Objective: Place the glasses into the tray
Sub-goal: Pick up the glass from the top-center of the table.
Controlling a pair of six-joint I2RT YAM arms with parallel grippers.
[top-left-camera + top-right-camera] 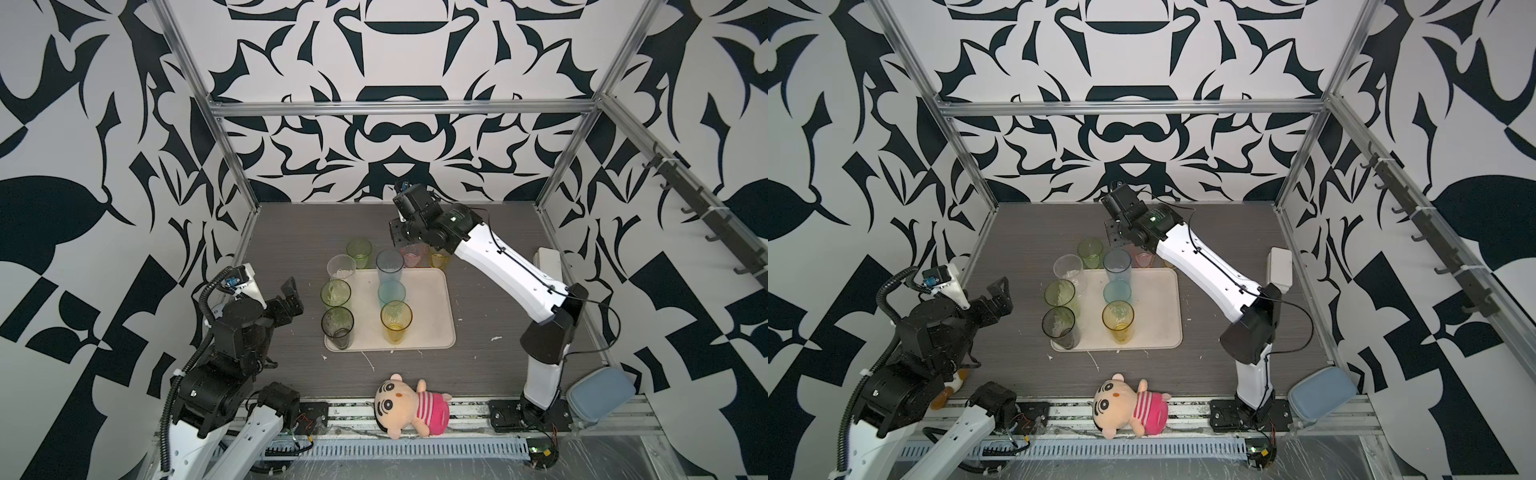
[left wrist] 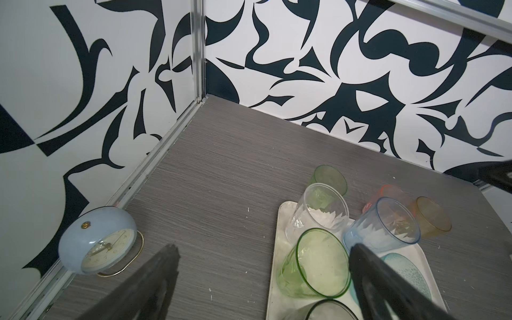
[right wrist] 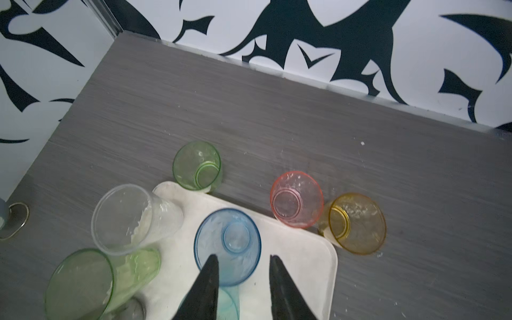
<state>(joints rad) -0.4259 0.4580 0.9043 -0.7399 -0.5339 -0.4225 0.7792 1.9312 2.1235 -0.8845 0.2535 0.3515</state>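
The beige tray (image 1: 432,307) lies mid-table. Standing in it are a clear glass (image 1: 340,268), a green one (image 1: 336,293), a smoke grey one (image 1: 337,326), a tall blue one (image 1: 390,266), a short teal one (image 1: 391,293) and a yellow one (image 1: 396,320). Behind the tray, on the table, stand a green glass (image 3: 197,165), a pink glass (image 3: 297,199) and a yellow glass (image 3: 357,224). My right gripper (image 3: 243,259) hovers over the blue glass (image 3: 227,246), jaws apart and holding nothing. My left gripper (image 1: 291,297) is wide open, left of the tray, empty.
A plush doll (image 1: 409,405) lies at the front edge, with a blue pouch (image 1: 600,395) at the front right. A white box (image 1: 548,262) sits on the right side. A blue alarm clock (image 2: 97,243) stands by the left wall.
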